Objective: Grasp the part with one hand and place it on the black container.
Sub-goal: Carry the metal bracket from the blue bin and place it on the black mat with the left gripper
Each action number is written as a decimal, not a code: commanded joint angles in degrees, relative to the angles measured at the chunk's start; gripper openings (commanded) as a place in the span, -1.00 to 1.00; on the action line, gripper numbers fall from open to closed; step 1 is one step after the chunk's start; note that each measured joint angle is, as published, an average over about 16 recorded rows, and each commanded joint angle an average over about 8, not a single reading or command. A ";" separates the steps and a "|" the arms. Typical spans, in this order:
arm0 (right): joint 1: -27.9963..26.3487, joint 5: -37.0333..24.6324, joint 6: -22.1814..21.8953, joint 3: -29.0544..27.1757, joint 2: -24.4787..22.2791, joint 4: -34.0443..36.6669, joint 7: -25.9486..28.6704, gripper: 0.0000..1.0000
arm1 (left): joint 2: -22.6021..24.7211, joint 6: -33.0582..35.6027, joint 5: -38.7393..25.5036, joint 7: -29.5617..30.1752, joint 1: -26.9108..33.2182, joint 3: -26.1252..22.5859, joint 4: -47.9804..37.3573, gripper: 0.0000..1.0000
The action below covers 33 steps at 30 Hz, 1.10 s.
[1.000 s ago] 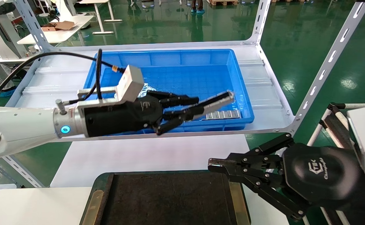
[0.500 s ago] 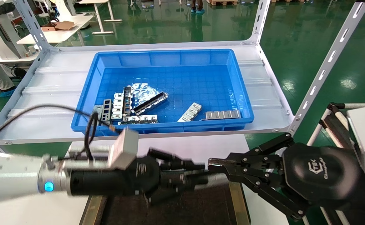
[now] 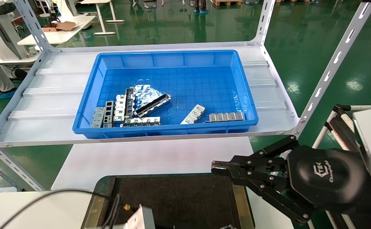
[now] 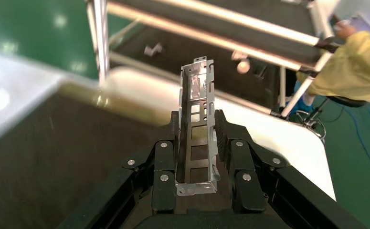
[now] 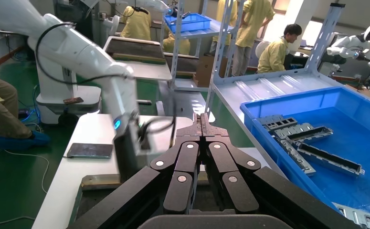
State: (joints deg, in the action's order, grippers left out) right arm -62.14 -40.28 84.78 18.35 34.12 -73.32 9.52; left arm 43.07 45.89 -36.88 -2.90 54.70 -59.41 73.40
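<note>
The part (image 4: 195,95), a slim silver channel frame with rectangular cutouts, is clamped lengthwise between the fingers (image 4: 230,143) of my left gripper (image 4: 195,125), its far end sticking out past the fingertips. It hangs above the black container (image 4: 35,162), near that tray's edge. From the head view only the left wrist's grey box (image 3: 142,218) shows, at the bottom edge over the black container (image 3: 172,197). My right gripper (image 3: 218,167) is parked shut by the tray's far right corner, holding nothing; its closed fingertips (image 5: 201,119) also show in the right wrist view.
The blue bin (image 3: 172,58) sits on the white shelf behind the tray, with several loose metal pieces (image 3: 131,108) at its front. A slanted shelf post (image 3: 331,66) stands at the right. My left arm's cable (image 3: 45,194) trails over the table's left side.
My left gripper carried the part out of the blue bin, down and back over the black container, and has dropped almost out of the head view. The right arm has not moved.
</note>
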 commanded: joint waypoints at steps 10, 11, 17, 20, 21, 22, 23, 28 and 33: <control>0.00 0.01 -0.01 0.02 -0.01 0.00 -0.01 -1.00 | 4.81 -22.89 0.62 2.29 -10.60 -0.89 3.28 -1.00; -0.01 0.02 -0.01 0.02 -0.01 0.00 -0.01 -1.00 | 5.59 -24.87 0.83 2.56 -11.13 -0.79 3.26 -1.00; -0.01 0.02 -0.01 0.03 -0.01 0.00 -0.02 -1.00 | 10.52 -36.57 2.09 4.26 -13.37 -0.19 3.13 -1.00; -0.01 0.03 -0.02 0.04 -0.02 0.00 -0.02 -1.00 | 12.82 -41.64 2.80 5.15 -13.96 -0.12 3.04 -1.00; -0.01 0.03 -0.02 0.04 -0.02 0.00 -0.02 -1.00 | 13.55 -43.18 3.05 5.45 -14.08 -0.15 2.99 -1.00; -0.01 0.03 -0.02 0.04 -0.02 0.00 -0.02 -1.00 | 14.26 -44.66 3.28 5.70 -14.16 -0.20 2.95 -1.00; -0.01 0.03 -0.02 0.05 -0.02 0.00 -0.02 -1.00 | 14.93 -46.05 3.50 5.94 -14.22 -0.24 2.90 -1.00; -0.01 0.04 -0.02 0.05 -0.02 0.00 -0.03 -1.00 | 18.22 -52.38 4.65 6.87 -14.18 -0.44 2.55 -1.00; -0.02 0.04 -0.03 0.06 -0.03 0.00 -0.03 -1.00 | 21.42 -58.02 5.42 7.44 -14.00 -0.07 1.68 -1.00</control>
State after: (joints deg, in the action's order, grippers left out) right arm -62.16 -40.24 84.75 18.41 34.10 -73.32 9.48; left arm 64.53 -11.86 -31.79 4.45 40.61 -59.28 74.87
